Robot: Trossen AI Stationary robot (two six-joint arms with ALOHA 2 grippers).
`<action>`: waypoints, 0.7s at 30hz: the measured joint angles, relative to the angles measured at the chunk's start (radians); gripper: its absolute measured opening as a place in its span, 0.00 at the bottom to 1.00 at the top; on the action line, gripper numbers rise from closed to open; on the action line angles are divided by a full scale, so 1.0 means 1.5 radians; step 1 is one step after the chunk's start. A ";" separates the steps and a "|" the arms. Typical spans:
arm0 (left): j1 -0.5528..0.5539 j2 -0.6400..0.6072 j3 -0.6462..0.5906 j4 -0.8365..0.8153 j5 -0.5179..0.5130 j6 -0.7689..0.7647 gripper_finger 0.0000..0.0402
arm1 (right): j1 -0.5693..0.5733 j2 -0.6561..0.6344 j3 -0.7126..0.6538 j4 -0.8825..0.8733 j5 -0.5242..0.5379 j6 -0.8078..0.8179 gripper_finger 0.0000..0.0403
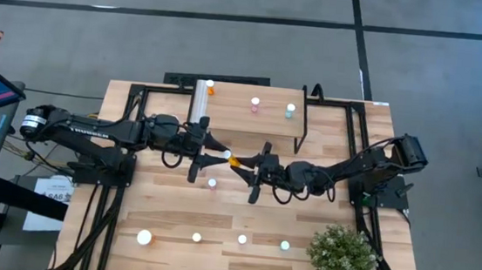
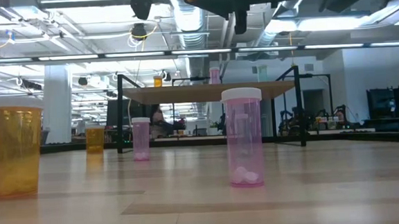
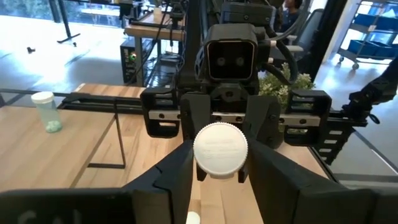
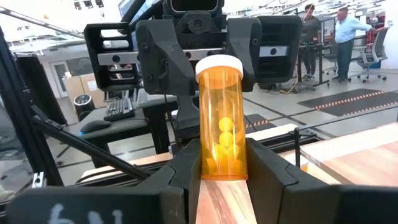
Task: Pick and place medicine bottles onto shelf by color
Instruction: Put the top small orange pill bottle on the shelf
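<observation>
An orange medicine bottle [image 1: 233, 160] with a white cap hangs level in the air between my two grippers, above the table's middle. My left gripper [image 1: 221, 154] reaches in from the left to its cap end. My right gripper [image 1: 246, 168] comes from the right to its base end. Both are shut on the bottle. The shelf [image 1: 268, 124] stands at the far side with its white ribbed strip [image 1: 200, 102] on the left. An orange bottle [image 1: 209, 86], a pink one [image 1: 255, 104] and a teal one [image 1: 289, 110] stand on it. My left gripper pinches the bottle's white cap [image 3: 220, 149] between its two fingers, level from the table's left, looking straight onto the cap's top. The bottle is lifted clear. My right gripper pinches the bottle's orange body near its base [image 4: 221, 167], level from the table's right. The bottle points away along its fingers, cap end farthest.
Several bottles stand on the table: a pink one [image 1: 211, 183] below the grippers, then a large orange one [image 1: 144, 237], a small orange one [image 1: 196, 236], a pink one [image 1: 242, 238] and a teal one [image 1: 285, 245] near the front edge. A potted plant [image 1: 341, 256] sits near right.
</observation>
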 joint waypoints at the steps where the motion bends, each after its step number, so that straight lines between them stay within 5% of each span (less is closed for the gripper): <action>1: 0.000 0.000 0.000 0.000 0.000 0.000 0.32 | 0.000 0.000 0.000 0.000 0.000 0.000 0.30; 21: 0.000 0.000 0.000 0.000 0.001 -0.005 0.27 | -0.001 0.000 0.000 0.000 0.000 0.001 0.34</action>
